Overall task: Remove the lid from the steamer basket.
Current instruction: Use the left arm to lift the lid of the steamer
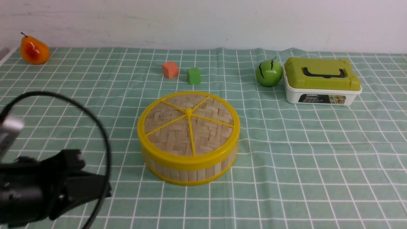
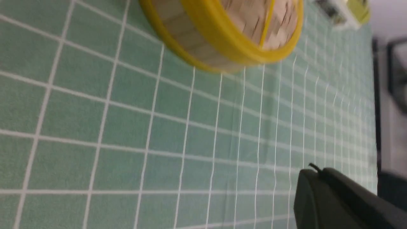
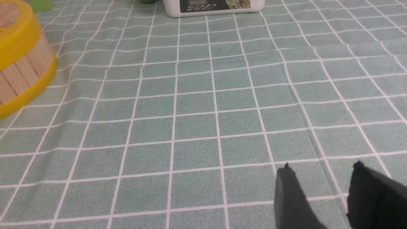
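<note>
Lid [image 1: 188,124] is on, folks: it lies flat on top of the steamer basket [image 1: 190,170], yellow rim seated all the way round, so nothing is lifted yet. The basket stands on the checked cloth [image 1: 318,152] with room all round it. The orange block [image 1: 170,69] and green block [image 1: 193,75] sit just behind the basket, the green fruit [image 1: 269,73] and white box [image 1: 321,92] are behind it and off to its right, and the pear [image 1: 34,50] is far behind on its left. Nothing crowds that rim.

The left gripper [image 1: 101,189] is raised, in front of the basket and to its left, clearly apart from it. Its fingers are pressed together on nothing, and the wrist view shows them as one dark wedge [image 2: 313,190] with the basket's slatted wall and lid edge ahead. My read is that this is an approach pose: a closed tip cannot take that thick rim, so it would have to spread before any grasp.

The right gripper [image 3: 321,178] is out of the front view. Its own camera puts it low over the cloth to the right of the basket, fingers spread with bare cloth between them, holding nothing. It looks parked, perhaps ready to steady the basket.

One worry: a snug lid could drag the light basket up with it
</note>
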`<state>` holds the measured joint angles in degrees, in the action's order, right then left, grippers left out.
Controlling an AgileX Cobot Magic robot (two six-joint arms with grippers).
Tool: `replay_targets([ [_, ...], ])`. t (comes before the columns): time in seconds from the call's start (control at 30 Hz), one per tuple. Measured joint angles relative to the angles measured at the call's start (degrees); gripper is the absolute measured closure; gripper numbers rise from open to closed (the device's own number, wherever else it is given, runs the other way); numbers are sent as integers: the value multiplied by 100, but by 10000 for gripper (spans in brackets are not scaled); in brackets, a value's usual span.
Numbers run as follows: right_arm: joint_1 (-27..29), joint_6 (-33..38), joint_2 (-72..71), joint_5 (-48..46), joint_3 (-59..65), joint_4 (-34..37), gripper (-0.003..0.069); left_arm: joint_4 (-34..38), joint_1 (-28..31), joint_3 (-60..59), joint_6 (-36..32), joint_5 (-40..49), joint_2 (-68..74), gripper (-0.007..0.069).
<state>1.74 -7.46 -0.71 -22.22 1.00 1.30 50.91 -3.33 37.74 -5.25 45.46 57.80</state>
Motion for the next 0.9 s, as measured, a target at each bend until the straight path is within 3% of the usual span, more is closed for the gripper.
replay_targets([
  [0.13,0,0,0,0,0,0,418,-21,-11,1264,-423,933,1493,637],
  [0.33,0,0,0,0,0,0,418,-477,-348,2767,-211,1245,3019,637],
  [0.53,0,0,0,0,0,0,418,-3134,-1439,4997,1308,1664,4242,637],
  [0.63,0,0,0,0,0,0,418,-4120,-1844,5922,1861,1939,4729,637],
  [0.9,0,0,0,0,0,0,418,-5414,-2657,6996,1977,2190,5625,589],
])
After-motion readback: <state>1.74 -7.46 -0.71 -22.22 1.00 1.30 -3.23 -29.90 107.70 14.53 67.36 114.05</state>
